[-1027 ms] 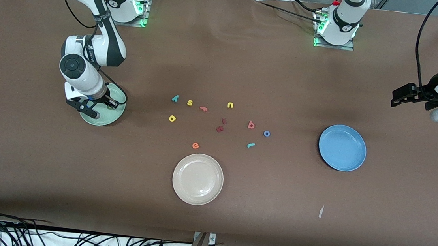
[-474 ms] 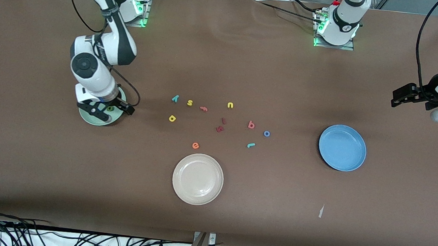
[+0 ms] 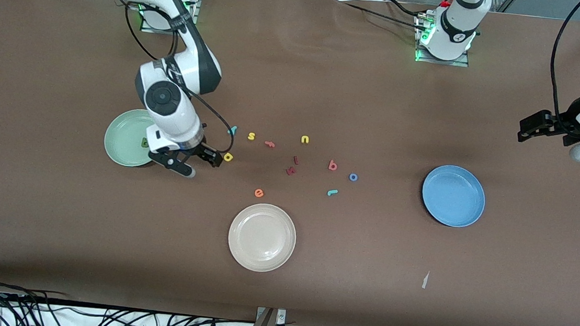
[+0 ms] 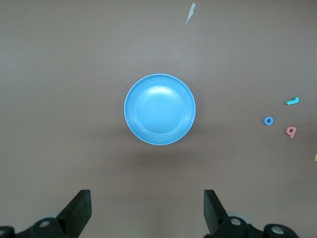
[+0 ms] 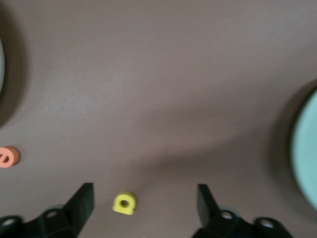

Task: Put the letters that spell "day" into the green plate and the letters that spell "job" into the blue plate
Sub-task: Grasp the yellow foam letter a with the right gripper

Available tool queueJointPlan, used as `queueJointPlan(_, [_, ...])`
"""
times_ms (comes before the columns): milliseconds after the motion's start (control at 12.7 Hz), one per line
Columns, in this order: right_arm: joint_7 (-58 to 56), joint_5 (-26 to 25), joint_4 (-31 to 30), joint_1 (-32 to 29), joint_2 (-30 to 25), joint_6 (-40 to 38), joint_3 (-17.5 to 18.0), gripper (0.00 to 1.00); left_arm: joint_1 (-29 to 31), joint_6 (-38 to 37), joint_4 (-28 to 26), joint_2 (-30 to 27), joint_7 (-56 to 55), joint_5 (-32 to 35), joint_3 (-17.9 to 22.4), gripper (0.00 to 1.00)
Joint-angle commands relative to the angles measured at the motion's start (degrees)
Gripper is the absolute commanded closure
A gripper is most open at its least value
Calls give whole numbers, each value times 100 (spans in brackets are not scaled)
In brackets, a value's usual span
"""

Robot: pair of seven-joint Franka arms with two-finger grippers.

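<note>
The right gripper (image 3: 193, 164), fingers spread and empty, hangs between the green plate (image 3: 118, 143), which holds the d (image 3: 144, 143), and the yellow a (image 3: 228, 156); the left gripper (image 3: 529, 129) waits spread above the blue plate (image 3: 453, 195)

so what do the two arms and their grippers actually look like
Both arms are glossy white with dark grey-black joint bands and a black cable running along them. The right arm has a round black disc on its wrist. The right gripper and the left gripper have black fingers. Green lights glow at both bases.
</note>
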Motion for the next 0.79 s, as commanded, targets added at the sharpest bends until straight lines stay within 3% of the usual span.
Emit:
queueJointPlan(0, [615, 76, 296, -15, 423, -74, 129, 19, 17, -75, 8, -47, 144, -53, 16, 0])
queueJointPlan(711, [1250, 295, 287, 240, 793, 146, 173, 31, 8, -75, 17, -38, 91, 35, 16, 0])
